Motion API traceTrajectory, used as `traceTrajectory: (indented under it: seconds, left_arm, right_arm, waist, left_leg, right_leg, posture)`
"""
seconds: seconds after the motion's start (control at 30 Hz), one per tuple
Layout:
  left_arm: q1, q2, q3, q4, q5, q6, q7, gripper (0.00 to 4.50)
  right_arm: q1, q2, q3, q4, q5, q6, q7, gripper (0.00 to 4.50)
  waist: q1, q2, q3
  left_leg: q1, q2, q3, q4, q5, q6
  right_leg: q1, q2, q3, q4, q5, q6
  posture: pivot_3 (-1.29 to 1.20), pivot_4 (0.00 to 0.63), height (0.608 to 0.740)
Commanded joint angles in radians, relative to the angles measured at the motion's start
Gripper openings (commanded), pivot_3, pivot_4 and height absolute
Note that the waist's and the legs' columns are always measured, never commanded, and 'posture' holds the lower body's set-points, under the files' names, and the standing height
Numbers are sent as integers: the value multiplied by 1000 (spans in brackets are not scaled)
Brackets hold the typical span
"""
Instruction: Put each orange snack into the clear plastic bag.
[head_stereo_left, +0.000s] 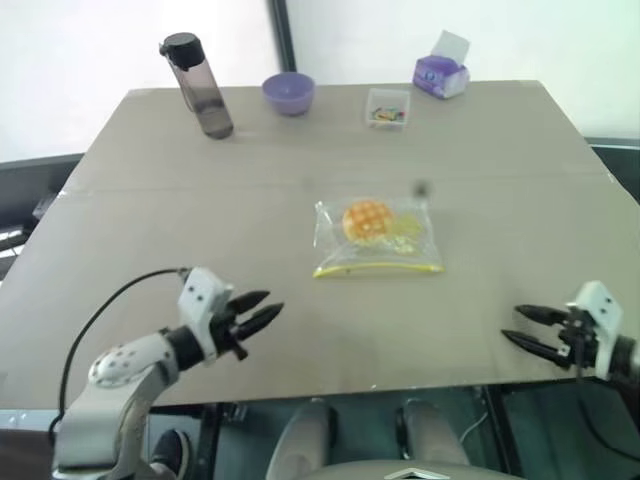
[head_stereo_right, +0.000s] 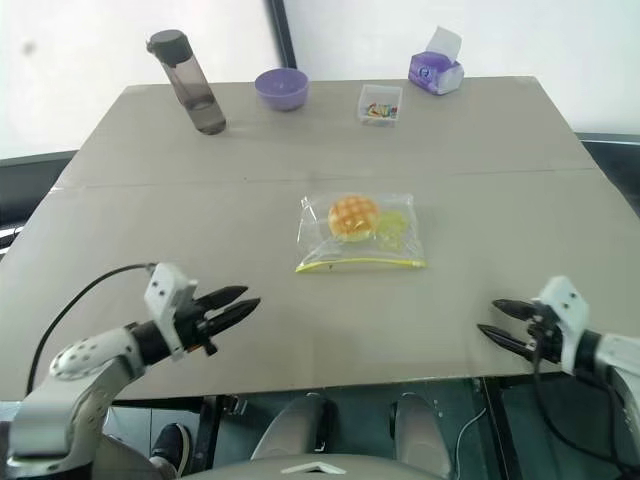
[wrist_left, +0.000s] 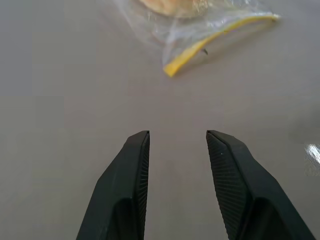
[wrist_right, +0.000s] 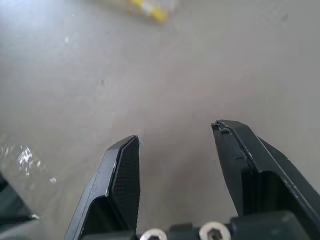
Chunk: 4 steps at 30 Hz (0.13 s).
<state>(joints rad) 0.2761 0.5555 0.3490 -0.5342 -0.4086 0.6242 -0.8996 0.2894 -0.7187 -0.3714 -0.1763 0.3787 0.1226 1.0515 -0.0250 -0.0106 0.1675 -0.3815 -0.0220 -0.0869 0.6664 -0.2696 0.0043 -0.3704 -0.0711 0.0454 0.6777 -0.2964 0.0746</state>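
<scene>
The orange snack (head_stereo_left: 366, 221) is lying inside the clear plastic bag (head_stereo_left: 378, 240) at mid tabletop (head_stereo_left: 150, 210), yellow seal edge facing the robot, so the task is looking complete (no other snack visible). Both the left end effector (head_stereo_left: 262, 309) and the right end effector (head_stereo_left: 522, 327) are hovering released and empty near the front edge, well apart from the bag. A bottle (head_stereo_left: 197, 85), purple bowl (head_stereo_left: 288, 94), small clear box (head_stereo_left: 387, 108) and tissue pack (head_stereo_left: 441, 73) are standing along the far edge, obstructing nothing.

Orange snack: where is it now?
The orange snack lies inside the clear bag at the table's middle, ahead of and between both open grippers.
</scene>
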Motion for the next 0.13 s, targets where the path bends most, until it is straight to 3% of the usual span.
traceTrajectory:
  seconds: [0.03,0.13]
  left_arm:
    - [27,21,41,-16,-67,-67,-46,1912]
    - [26,16,53,-10,-102,-88,-36,1912]
  right_arm:
    - [-10,-26,-79,-16,91,43,8,2578]
    - [-26,-38,-71,15,123,35,53,2578]
  waist:
    - [5,1,-1]
    - [8,1,-1]
  left_leg:
    - [0,0,1,0,0,0]
    - [1,1,1,0,0,0]
  right_leg:
    - [0,0,0,0,0,0]
    - [1,0,1,0,0,-1]
  posture:
    - [0,150,740]
    - [0,150,740]
